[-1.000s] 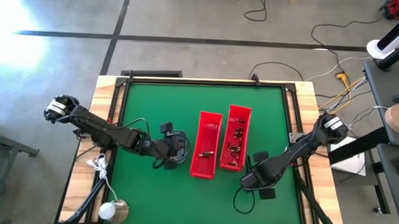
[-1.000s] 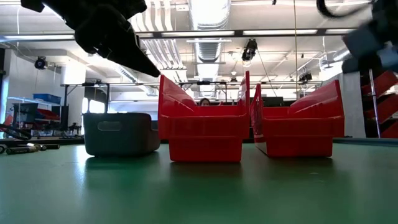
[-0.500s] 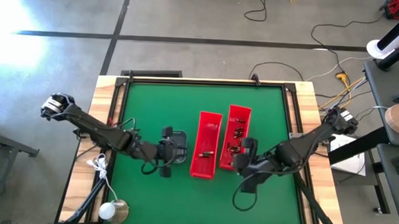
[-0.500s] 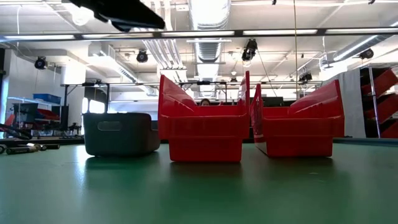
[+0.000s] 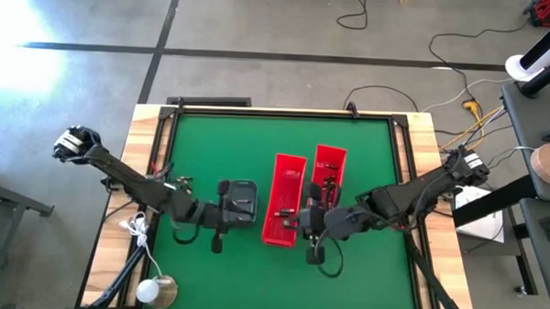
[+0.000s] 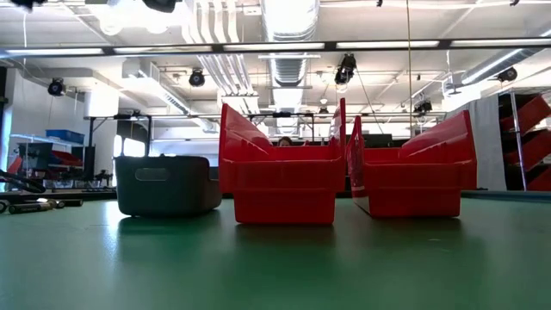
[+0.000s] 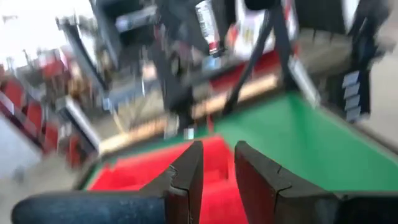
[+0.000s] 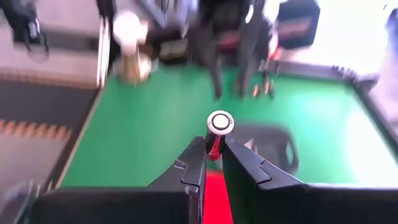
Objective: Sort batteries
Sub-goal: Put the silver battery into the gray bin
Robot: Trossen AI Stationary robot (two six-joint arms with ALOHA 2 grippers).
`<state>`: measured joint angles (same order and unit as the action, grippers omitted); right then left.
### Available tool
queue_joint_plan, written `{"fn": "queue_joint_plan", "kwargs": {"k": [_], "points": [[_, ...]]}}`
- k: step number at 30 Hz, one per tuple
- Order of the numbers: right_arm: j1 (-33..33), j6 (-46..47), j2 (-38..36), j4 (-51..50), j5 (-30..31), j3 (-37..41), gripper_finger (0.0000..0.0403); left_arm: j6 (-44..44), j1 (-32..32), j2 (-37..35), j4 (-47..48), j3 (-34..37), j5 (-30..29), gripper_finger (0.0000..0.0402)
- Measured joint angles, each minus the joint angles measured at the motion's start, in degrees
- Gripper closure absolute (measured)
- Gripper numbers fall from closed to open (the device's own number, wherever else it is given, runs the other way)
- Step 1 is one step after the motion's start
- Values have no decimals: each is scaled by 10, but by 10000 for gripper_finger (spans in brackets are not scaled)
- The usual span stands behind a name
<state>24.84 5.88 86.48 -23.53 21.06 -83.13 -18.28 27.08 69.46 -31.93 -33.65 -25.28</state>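
From the table's near edge inward, the right gripper (image 5: pixel 302 217) hangs over the near end of the long red plastic bins (image 6: pixel 284 164). Its dark fingers (image 8: pixel 194 163) pinch one small cylindrical battery (image 8: pixel 217 132), silver-capped with a red and dark body, upright between the tips. The left gripper (image 7: pixel 215 167) holds nothing, its fingers slightly parted with a narrow gap, near the small grey rectangular tray (image 5: pixel 241 202) that sits just left of the bins. Farther back, several tiny dark batteries (image 5: pixel 324 191) lie in the right-hand bin and a few in the left-hand one. I judge the sorting to be mid-way: some cells are binned, one is in transit, and what the tray holds cannot be made out.
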Motion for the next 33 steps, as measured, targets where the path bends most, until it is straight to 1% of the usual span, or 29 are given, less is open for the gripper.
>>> {"fn": "queue_joint_plan", "kwargs": {"k": [1, 3, 5, 6, 11, 14, 22, 26, 29, 33], "points": [[-5, -12, 2, 22, 0, 0, 370, -13, -3, -3, -53, 22, 11, 329], [-17, -27, 11, 52, 0, -1, 370, -19, -8, -14, -138, 65, 16, 329], [-29, -29, 27, 66, 0, -1, 370, -16, -12, -29, -189, 95, 17, 329], [-35, -29, 35, 65, -1, 0, 370, -12, -12, -39, -200, 106, 18, 329], [-65, -29, 75, 85, -1, 0, 370, 34, -11, -78, -184, 119, 22, 329], [-82, -29, 95, 107, -4, 0, 370, 40, -12, -80, -160, 119, 20, 329], [-114, -35, 128, 154, -8, 0, 370, 26, -29, -43, -176, 98, 18, 329], [-117, -42, 128, 176, -48, 0, 370, 45, -44, -19, -212, 84, 6, 329], [-116, -45, 128, 182, -51, 0, 370, 57, -52, -5, -211, 78, 3, 328], [-116, -46, 128, 180, -51, 0, 370, 74, -58, 3, -211, 72, 4, 309]]}}
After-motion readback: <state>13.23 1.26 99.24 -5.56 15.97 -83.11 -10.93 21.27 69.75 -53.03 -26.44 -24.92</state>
